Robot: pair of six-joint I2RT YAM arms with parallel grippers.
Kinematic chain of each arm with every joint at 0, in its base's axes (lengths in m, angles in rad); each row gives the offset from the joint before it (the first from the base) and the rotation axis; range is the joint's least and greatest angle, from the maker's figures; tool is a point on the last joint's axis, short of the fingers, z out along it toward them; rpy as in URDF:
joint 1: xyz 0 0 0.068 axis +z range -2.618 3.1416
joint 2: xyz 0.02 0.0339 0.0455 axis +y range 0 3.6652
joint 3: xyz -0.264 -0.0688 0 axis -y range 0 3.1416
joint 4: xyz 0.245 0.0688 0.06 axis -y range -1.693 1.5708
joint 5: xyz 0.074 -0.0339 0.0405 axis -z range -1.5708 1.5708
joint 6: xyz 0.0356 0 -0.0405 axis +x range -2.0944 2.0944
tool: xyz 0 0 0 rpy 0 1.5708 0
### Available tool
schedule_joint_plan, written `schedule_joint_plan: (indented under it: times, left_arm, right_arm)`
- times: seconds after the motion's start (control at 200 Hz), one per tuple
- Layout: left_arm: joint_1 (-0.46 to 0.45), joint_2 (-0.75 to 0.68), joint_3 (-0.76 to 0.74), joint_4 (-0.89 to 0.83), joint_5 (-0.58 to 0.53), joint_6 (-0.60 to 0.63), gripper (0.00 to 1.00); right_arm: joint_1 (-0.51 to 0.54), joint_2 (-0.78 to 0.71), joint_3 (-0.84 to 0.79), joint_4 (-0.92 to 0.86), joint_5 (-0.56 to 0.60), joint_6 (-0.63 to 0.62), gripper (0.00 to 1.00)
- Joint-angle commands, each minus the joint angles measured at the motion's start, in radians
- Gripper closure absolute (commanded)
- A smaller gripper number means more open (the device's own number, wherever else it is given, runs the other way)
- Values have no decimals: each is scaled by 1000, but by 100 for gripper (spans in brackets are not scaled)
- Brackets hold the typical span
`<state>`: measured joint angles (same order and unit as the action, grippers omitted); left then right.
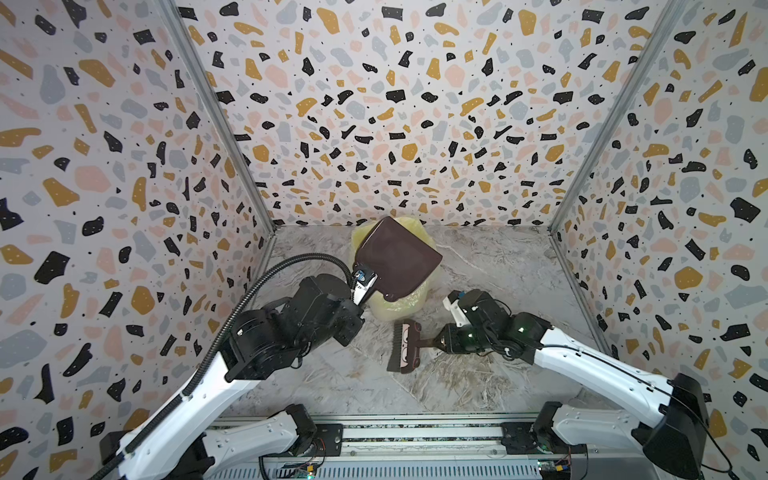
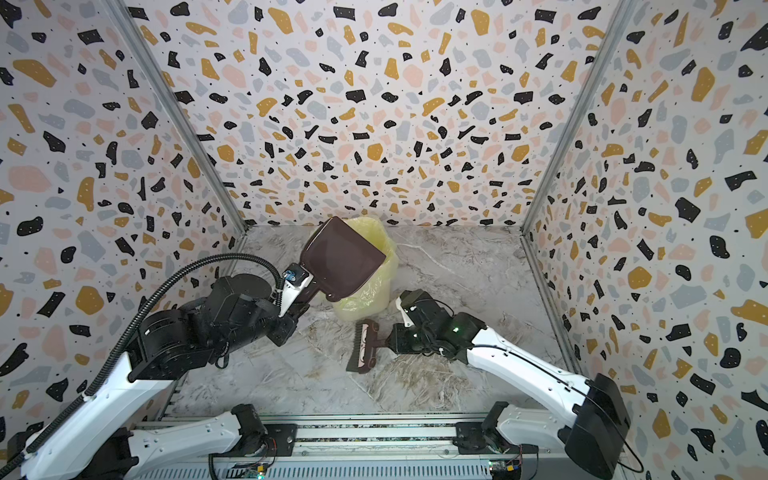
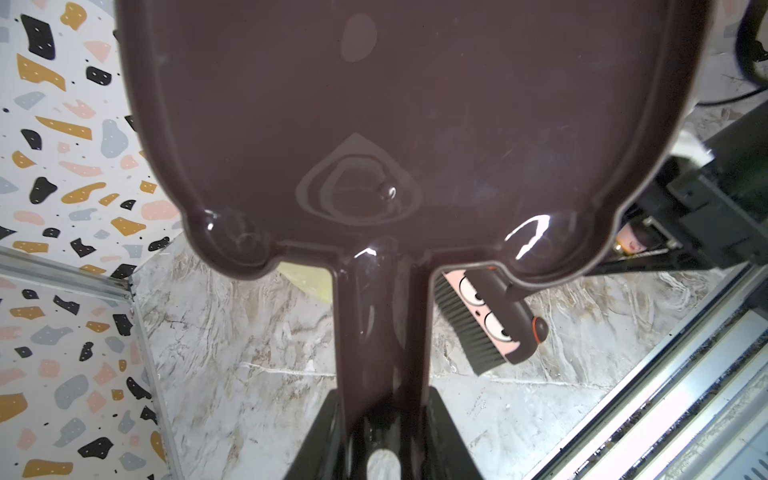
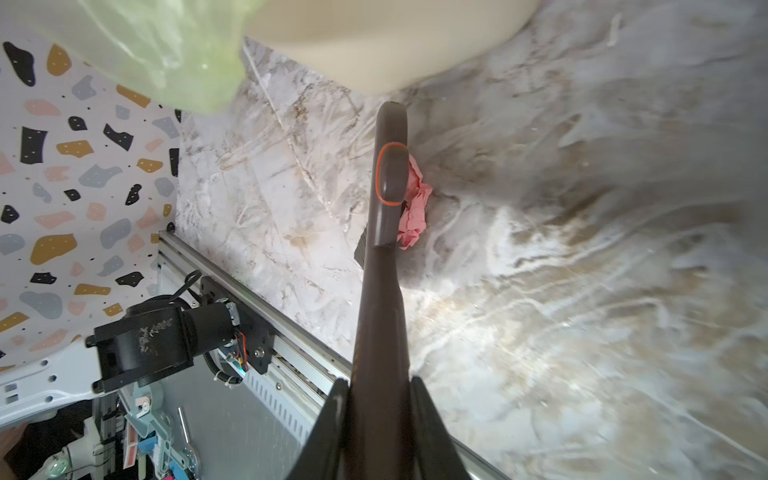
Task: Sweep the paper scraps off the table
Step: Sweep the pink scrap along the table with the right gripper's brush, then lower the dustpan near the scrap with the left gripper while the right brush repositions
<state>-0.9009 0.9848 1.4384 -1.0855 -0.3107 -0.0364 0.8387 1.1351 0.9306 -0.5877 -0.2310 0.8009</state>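
Left jaws gripping dustpan handle [image 3: 380, 324], right jaws gripping brush handle [image 4: 378, 324], pink paper scrap [image 4: 415, 208] lengthwise along brush head [image 4: 390, 174]

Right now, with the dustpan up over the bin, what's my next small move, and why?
Probably lower the dustpan from the bin to the table beside the brush. A pink scrap lies against the brush head; the right tool grips the brush, but the left tool holds the dustpan in the air.

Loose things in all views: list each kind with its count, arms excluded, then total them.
dustpan: 1
brush: 1
yellow-lined bin: 1
pink paper scrap: 1 in sight
Total: 4
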Motion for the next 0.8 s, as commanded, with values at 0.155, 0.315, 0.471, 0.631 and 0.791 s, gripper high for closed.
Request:
schedule_joint_plan:
  times: [0.155, 0.315, 0.471, 0.631, 0.791]
  left_arm:
    - [-67, -3, -15, -16, 50, -50, 100]
    - [-128, 6, -41, -24, 54, -79, 100]
    - [-188, 5, -73, -26, 64, -126, 100]
    - [-245, 19, -104, -37, 68, -158, 100]
    - [-320, 41, -146, -44, 71, -197, 100]
  right_arm:
    - [-115, -151, 9, -357, 130, -72, 100]
    - [-172, -215, 30, -392, 126, -84, 100]
    - [-204, -274, 113, -400, 98, -67, 100]
    - [-211, -295, 202, -435, 96, -42, 100]
    - [-211, -239, 344, -621, 252, -84, 100]
